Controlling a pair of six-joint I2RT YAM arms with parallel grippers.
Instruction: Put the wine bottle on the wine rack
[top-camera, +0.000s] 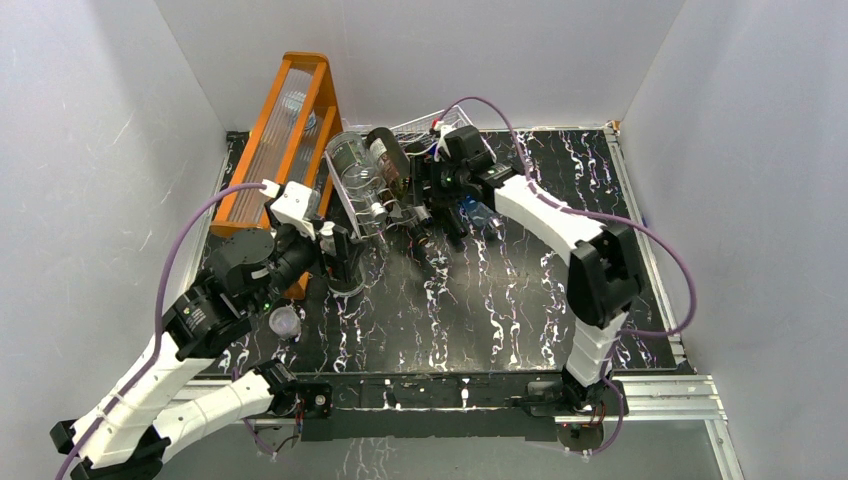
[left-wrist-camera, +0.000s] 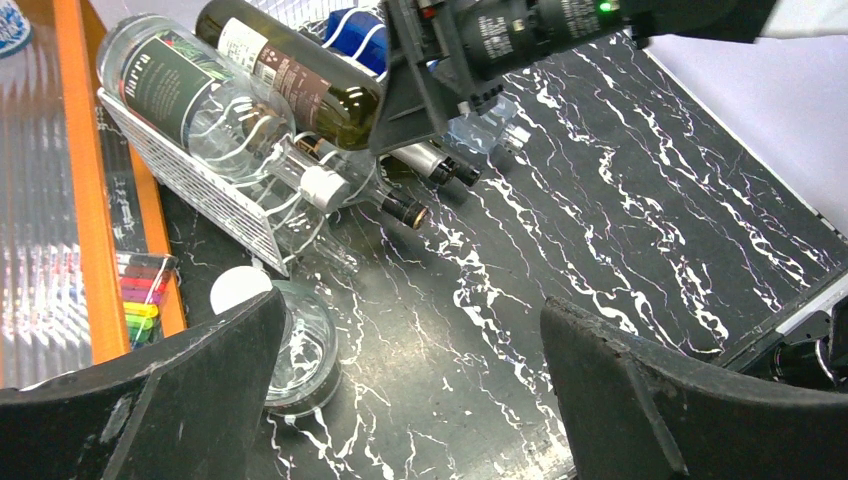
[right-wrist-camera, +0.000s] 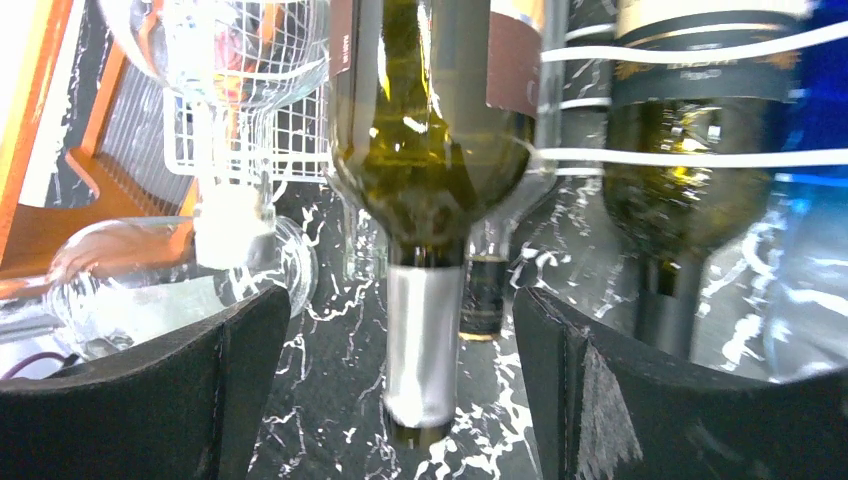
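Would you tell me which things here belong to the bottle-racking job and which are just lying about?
Job: wine bottle, wine rack.
Lying about: orange frame, glass, markers.

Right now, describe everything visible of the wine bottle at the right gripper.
The wine bottle is dark olive-green glass with a maroon label and silver foil on its neck. It lies on the white wire rack, neck sticking out toward the open right gripper, whose fingers flank it without touching.
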